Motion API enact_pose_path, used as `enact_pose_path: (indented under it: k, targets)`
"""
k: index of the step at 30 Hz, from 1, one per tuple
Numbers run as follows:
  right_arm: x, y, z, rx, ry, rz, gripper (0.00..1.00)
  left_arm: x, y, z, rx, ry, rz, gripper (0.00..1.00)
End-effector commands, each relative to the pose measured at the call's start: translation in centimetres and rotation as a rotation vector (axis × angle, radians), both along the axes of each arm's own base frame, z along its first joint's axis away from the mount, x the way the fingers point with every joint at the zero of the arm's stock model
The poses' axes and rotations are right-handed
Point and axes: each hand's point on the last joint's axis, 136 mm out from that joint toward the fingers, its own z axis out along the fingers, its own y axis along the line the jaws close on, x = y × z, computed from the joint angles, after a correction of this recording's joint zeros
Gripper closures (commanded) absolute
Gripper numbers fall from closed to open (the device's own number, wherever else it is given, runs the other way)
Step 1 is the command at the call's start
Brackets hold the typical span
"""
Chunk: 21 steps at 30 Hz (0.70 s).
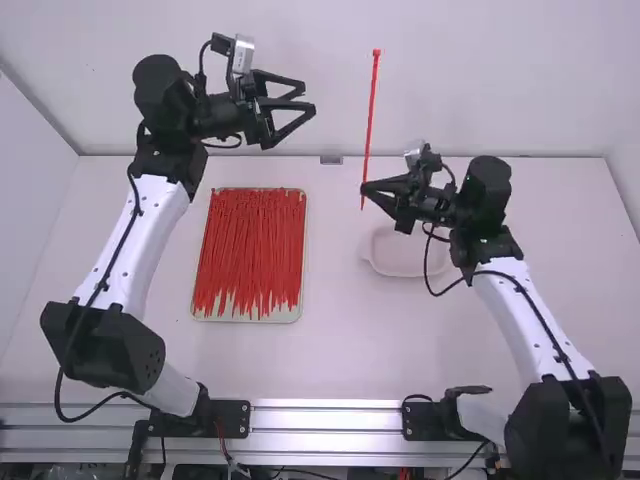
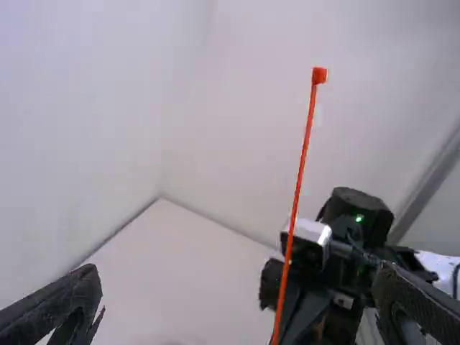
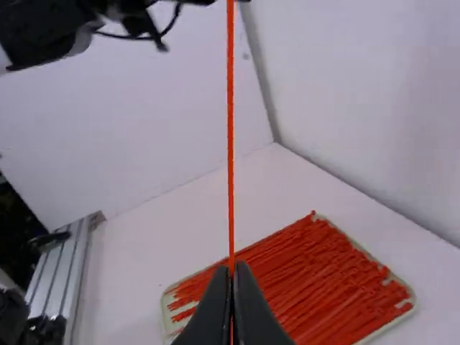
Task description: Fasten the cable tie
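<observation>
Between the closed fingers of the right gripper [image 1: 365, 188], a thin red plastic cable tie [image 1: 371, 120] standing upright, left gripper [image 1: 308, 100] well apart from it, fingers spread, empty

Tray [image 1: 245, 319] left of middle on table [image 1: 350, 335], spare ties [image 1: 250, 255] in it; dish [image 1: 398, 264] to its right, right gripper [image 1: 364, 188] above it pinching upright cable tie [image 1: 370, 120]; left gripper [image 1: 310, 102] above tray's far end

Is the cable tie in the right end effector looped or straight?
Straight, unfastened: the cable tie stands upright in the shut right end effector, its head free at top.
</observation>
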Motion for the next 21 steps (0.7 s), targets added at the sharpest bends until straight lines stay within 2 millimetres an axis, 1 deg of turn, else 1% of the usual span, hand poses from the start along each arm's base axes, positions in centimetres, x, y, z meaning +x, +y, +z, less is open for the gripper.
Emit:
enact_pose_path:
  k: [1,4,5,8,9,11,12,13,14,16,17,19,21]
  targets:
    - [1.7,-1.2,1.7,0.003,-0.015,-0.086,1.0,0.3,0.2,-0.1,0.027,-0.078,0.032,0.01]
    - [3.5,-2.6,1.9,-0.025,-0.003,-0.203,1.0,1.2,0.4,-0.6,0.033,-0.057,0.082,0.01]
    - [3.7,-2.7,1.9,-0.034,-0.006,-0.221,1.0,1.3,0.4,-0.6,0.033,-0.056,0.089,0.01]
    - [5.3,-4.0,1.8,-0.093,0.001,-0.341,1.0,1.5,0.5,-0.7,0.033,-0.051,0.094,0.01]
    - [5.9,-4.5,1.7,-0.11,0.007,-0.38,1.0,1.6,0.7,-0.7,0.033,-0.051,0.104,0.01]
    - [7.3,-6.1,1.2,-0.164,0.035,-0.501,1.0,2.1,0.8,-0.9,0.032,-0.034,0.131,0.01]
    - [7.5,-6.4,1.1,-0.173,0.04,-0.52,1.0,2.2,0.8,-0.9,0.032,-0.032,0.136,0.01]
    - [8.3,-7.4,0.7,-0.206,0.06,-0.6,1.0,2.5,1.1,-1.1,0.033,-0.019,0.15,0.01]
    - [9.0,-8.2,0.2,-0.236,0.076,-0.667,1.0,2.3,0.9,-1.1,0.033,-0.02,0.143,0.01]
    - [9.6,-9.1,-0.3,-0.267,0.092,-0.732,1.0,2.3,0.8,-1.2,0.033,-0.018,0.141,0.01]
    - [10.5,-10.2,-1.2,-0.309,0.115,-0.813,1.0,2.3,0.9,-1.2,0.033,-0.016,0.142,0.01]
    - [11.0,-10.8,-2.0,-0.338,0.131,-0.859,1.0,2.4,0.9,-1.2,0.033,-0.015,0.145,0.01]
    - [11.6,-11.5,-3.4,-0.382,0.168,-0.915,1.0,2.5,1.1,-1.2,0.033,-0.014,0.149,0.01]
